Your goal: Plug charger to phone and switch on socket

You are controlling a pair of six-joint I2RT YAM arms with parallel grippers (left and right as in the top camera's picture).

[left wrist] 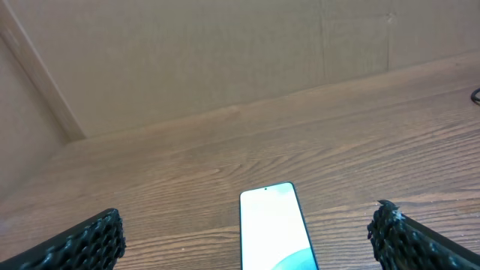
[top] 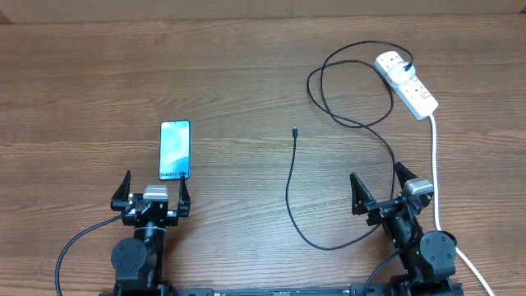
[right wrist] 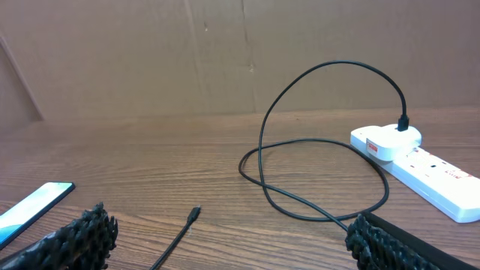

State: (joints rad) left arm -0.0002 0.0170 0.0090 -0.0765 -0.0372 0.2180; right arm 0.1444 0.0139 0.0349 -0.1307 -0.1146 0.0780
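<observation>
Overhead, the left gripper (top: pixel 155 178) stands spread wide and empty, the slim black-edged phone with a lit blue screen (top: pixel 174 150) lying just beyond its fingertips. The right gripper (top: pixel 376 171), equally wide, holds nothing. The thin black charger cable (top: pixel 289 177) loops to the white socket strip (top: pixel 408 82). From the left wrist, the phone lies untouched ahead. From the right wrist, the cable's connector tip (right wrist: pixel 194 214) rests on the brown wooden table (right wrist: pixel 112 165).
</observation>
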